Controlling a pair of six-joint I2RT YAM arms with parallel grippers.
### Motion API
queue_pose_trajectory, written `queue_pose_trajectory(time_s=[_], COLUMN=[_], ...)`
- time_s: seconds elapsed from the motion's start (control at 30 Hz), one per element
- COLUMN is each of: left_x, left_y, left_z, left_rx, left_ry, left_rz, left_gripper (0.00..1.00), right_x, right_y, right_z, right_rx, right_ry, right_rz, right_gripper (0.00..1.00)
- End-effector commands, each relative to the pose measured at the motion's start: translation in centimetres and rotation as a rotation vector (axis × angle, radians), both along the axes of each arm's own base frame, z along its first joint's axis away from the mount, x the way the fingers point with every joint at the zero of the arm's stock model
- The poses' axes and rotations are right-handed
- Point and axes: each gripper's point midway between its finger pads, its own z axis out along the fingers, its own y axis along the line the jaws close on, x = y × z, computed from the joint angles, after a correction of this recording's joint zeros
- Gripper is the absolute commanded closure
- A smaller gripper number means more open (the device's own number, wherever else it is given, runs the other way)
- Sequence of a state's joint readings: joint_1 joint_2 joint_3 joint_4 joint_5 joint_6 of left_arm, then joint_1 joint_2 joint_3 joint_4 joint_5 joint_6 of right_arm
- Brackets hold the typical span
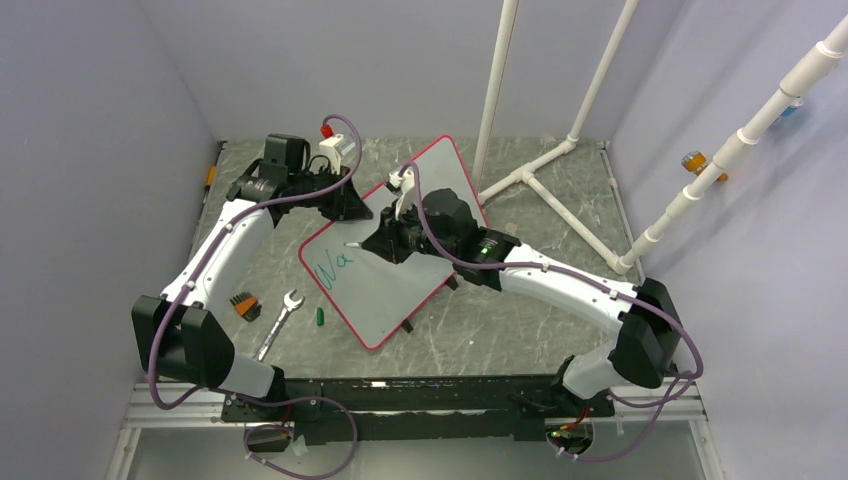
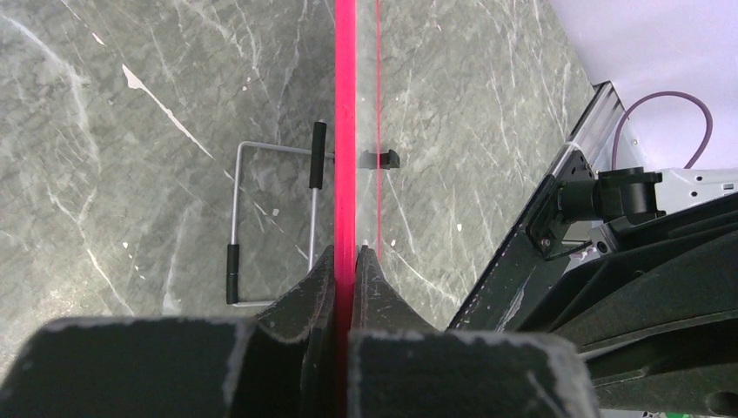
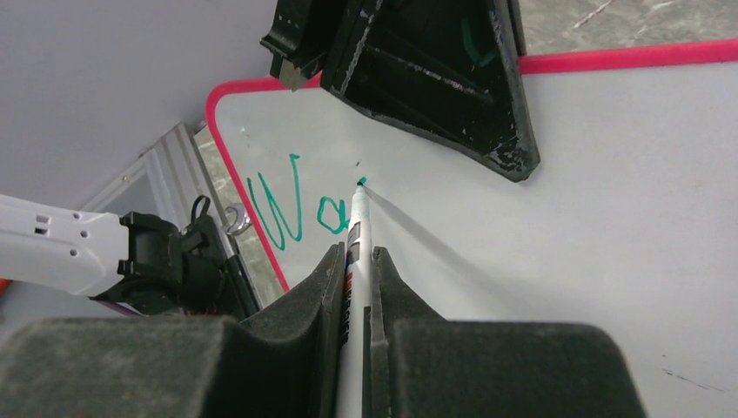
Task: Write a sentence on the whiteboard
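**Grips.** The right pincer (image 3: 354, 254) is clamped on a green-tipped marker (image 3: 358, 218). The marker's tip stands ahead of the fingers at the face of the whiteboard (image 3: 609, 200), and its shadow meets the tip, so contact is likely. The left pincer (image 2: 346, 257) is closed on the board's red rim, which runs straight ahead from between its fingers.

**Progress.** The sentence (image 3: 291, 209) amounts to two green letters, "Wa", just left of the marker tip in the right wrist view. I judge the task to be early. The rest of the words are not yet written, and bare white board lies to the right of the tip.

**Surface and room.** The table (image 1: 500, 320) is grey-green and marbled. A wrench (image 1: 280, 322) and a green cap (image 1: 320, 317) lie well back from the left pincer, toward its arm's base. A white pipe frame (image 1: 527, 177) stands beyond the right pincer. The walls (image 1: 350, 60) are plain and pale.
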State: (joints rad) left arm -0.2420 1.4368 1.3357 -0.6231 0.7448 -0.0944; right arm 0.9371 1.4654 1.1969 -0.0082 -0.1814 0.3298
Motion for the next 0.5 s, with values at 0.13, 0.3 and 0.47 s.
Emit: queue_pose_trajectory(time_s=[0.13, 0.3, 0.47], left_x=[0.7, 0.8, 0.7], left_y=[0.2, 0.2, 0.1], left_z=[-0.7, -0.7, -0.6], left_rx=[0.075, 0.077, 0.075], left_ry=[-0.112, -0.112, -0.112], left_rz=[-0.026, -0.025, -0.027], left_gripper=[1.00, 1.00, 1.00], right_x=[-0.1, -0.4, -0.5], right_y=[-0.8, -1.1, -1.2], right_z=[-2.1, -2.7, -2.9], right_rx=[-0.018, -0.020, -0.020], right_ry=[0.004, 0.018, 0.024], right_rz=[-0.005, -0.008, -0.008], right_gripper=[1.00, 1.00, 1.00])
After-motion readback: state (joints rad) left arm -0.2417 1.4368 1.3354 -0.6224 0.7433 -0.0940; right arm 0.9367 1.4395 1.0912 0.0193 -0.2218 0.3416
